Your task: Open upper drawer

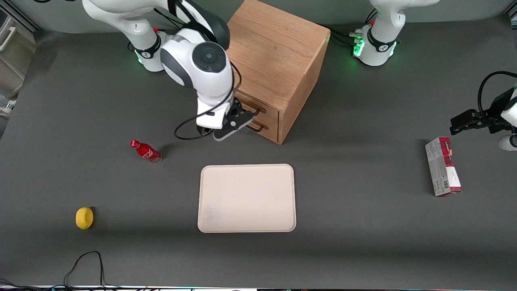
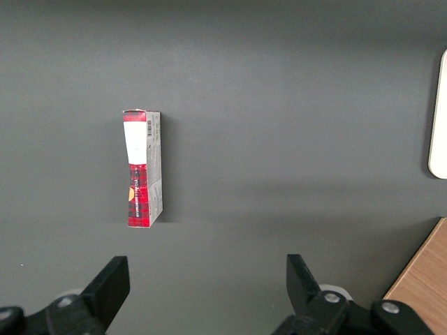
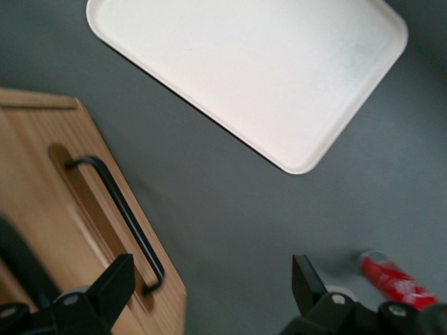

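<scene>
The light oak cabinet (image 1: 278, 52) stands at the back middle of the table with both drawers shut. The upper drawer (image 1: 270, 111) shows part of its black bar handle (image 1: 256, 108); the lower drawer's handle (image 1: 259, 127) is below it. My right gripper (image 1: 233, 122) is open and empty, right in front of the drawer fronts, and partly hides the handles. In the right wrist view the gripper (image 3: 213, 276) has one finger (image 3: 112, 286) over the cabinet front beside a black handle (image 3: 119, 209), seemingly the lower one, and the other over bare table.
A cream tray (image 1: 246, 226) lies nearer the front camera than the cabinet, also in the right wrist view (image 3: 244, 70). A red bottle (image 1: 145, 150) and a yellow fruit (image 1: 84, 218) lie toward the working arm's end. A red box (image 1: 443, 171) lies toward the parked arm's end.
</scene>
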Controlling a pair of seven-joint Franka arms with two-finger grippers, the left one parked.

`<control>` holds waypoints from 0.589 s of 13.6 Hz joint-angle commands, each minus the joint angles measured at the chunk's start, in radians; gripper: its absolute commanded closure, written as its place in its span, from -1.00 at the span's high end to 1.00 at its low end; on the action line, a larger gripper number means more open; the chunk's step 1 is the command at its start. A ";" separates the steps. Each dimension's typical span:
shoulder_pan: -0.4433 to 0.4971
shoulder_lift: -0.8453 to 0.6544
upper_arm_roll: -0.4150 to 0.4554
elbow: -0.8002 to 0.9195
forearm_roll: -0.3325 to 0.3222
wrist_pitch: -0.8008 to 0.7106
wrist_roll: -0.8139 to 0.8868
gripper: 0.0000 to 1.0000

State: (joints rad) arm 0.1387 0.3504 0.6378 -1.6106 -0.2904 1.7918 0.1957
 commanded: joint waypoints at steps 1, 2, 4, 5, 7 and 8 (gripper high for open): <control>-0.034 -0.094 -0.010 0.017 0.138 -0.057 -0.127 1.00; -0.031 -0.088 -0.009 0.014 0.154 -0.064 -0.142 1.00; -0.030 -0.062 -0.006 0.014 0.183 -0.094 -0.297 1.00; -0.030 -0.041 -0.006 0.012 0.192 -0.097 -0.388 1.00; -0.027 -0.007 -0.004 0.014 0.268 -0.109 -0.410 1.00; -0.027 -0.004 -0.004 0.012 0.305 -0.109 -0.412 1.00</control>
State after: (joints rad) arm 0.1070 0.3218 0.6360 -1.6134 -0.0572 1.7030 -0.1727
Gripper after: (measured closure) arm 0.000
